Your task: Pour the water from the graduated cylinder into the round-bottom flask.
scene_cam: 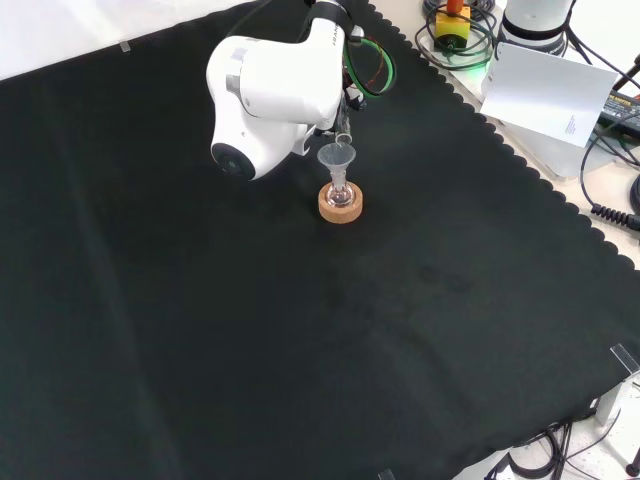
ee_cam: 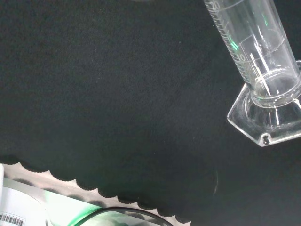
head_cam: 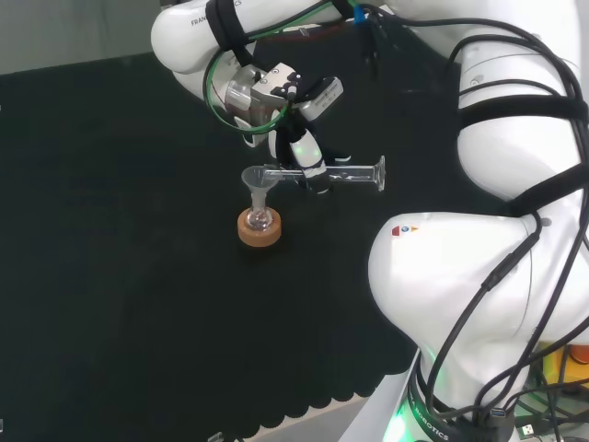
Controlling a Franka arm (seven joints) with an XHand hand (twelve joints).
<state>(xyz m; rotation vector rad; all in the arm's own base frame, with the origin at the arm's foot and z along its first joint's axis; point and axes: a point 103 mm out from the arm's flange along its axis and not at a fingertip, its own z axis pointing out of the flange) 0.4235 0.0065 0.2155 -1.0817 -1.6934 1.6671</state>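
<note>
Across the bench lies the black cloth [scene_cam: 300, 330], its scalloped edge running along the right side of the front view. Over it, in the head view, the white arm [head_cam: 515, 184] stands large at the right and reaches leftward. In the front view one of its links [scene_cam: 265, 90], with a round grey cap, sits just behind and left of the glassware.

Hand [head_cam: 308, 152]: black and white, seen in the head view above the middle of the cloth, fingers curled round the graduated cylinder [head_cam: 336, 174].

Cylinder: clear, held about level in the air. Its hexagonal foot [head_cam: 379, 172] points right in the head view; its mouth sits at the rim of the funnel [head_cam: 257, 178]. In the wrist view the foot [ee_cam: 268, 120] and graduated tube are close and plain against the cloth. Whether water remains inside cannot be told.

Funnel: clear, upright, its stem down in the neck of the round-bottom flask [head_cam: 260, 219].

Flask: small, clear, seated upright in a cork ring [scene_cam: 340, 205] on the cloth, just below the hand.
</note>
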